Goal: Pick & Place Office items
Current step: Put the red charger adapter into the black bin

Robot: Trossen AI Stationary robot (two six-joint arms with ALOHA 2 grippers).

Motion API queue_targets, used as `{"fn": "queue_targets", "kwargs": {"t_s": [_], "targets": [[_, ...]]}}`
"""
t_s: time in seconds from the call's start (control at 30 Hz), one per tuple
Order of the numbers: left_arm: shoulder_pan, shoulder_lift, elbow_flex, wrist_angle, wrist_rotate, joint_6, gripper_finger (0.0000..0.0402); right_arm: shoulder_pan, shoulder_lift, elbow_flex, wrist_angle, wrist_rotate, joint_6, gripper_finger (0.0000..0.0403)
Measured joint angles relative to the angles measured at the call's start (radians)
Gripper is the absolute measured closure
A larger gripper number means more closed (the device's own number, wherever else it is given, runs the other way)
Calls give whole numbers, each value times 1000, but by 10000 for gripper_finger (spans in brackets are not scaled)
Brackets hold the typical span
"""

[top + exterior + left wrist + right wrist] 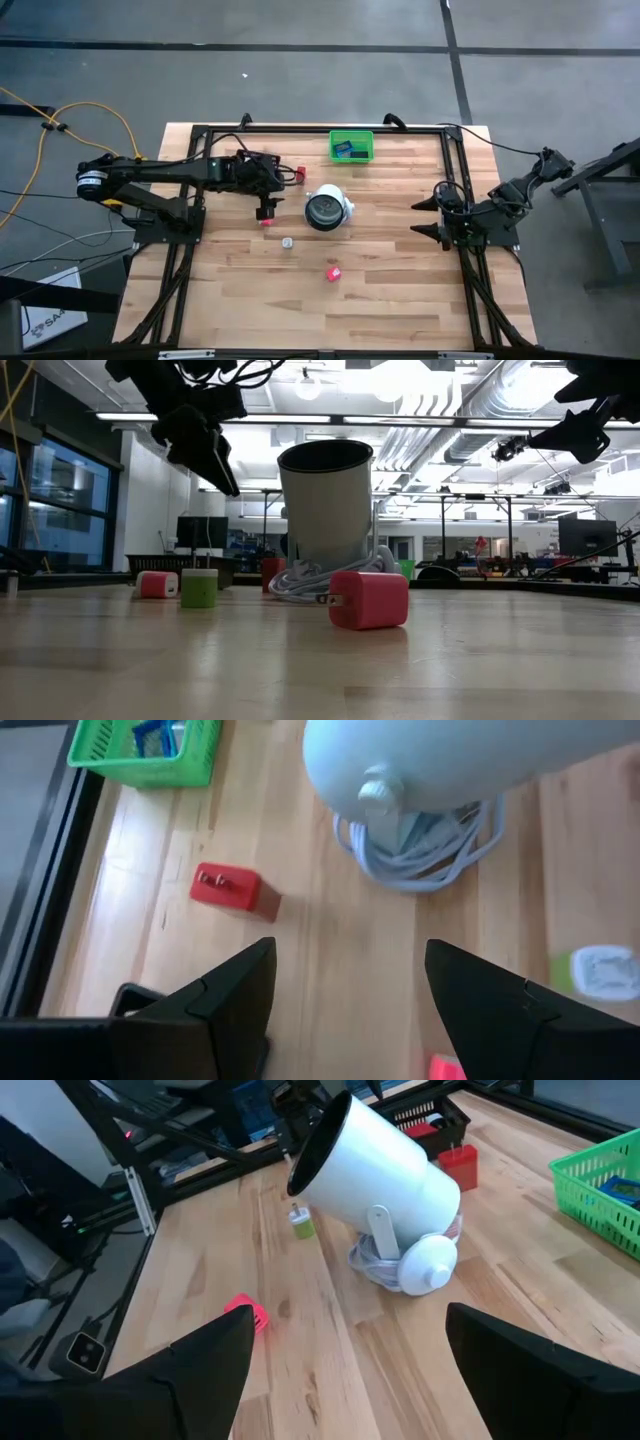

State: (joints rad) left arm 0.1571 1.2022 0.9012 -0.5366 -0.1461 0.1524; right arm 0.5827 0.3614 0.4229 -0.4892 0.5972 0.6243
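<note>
My left gripper hangs open above the table, left of the white round object, with a pink block just below it on the near side. In its wrist view the open fingers frame bare wood, with the red block beyond them, a green-and-white piece to one side and the pink block at the picture's edge. Another pink block lies nearer the front edge, and the green-and-white piece rests between the two. My right gripper waits open at the table's right.
The white round object lies tilted on a coil of white cord. A green bin holding blue flat pieces stands at the far edge. A black mesh tray shows behind the red block. A black frame rail borders the table.
</note>
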Motion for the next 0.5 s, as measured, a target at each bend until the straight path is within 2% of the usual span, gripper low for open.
{"fn": "queue_targets", "kwargs": {"t_s": [0.3,0.5], "targets": [[-29,0,1,91,-13,-141,154,0,0,0,0,0,0,86],[9,0,1,172,-46,-282,154,0,0,0,0,1,0,86]]}}
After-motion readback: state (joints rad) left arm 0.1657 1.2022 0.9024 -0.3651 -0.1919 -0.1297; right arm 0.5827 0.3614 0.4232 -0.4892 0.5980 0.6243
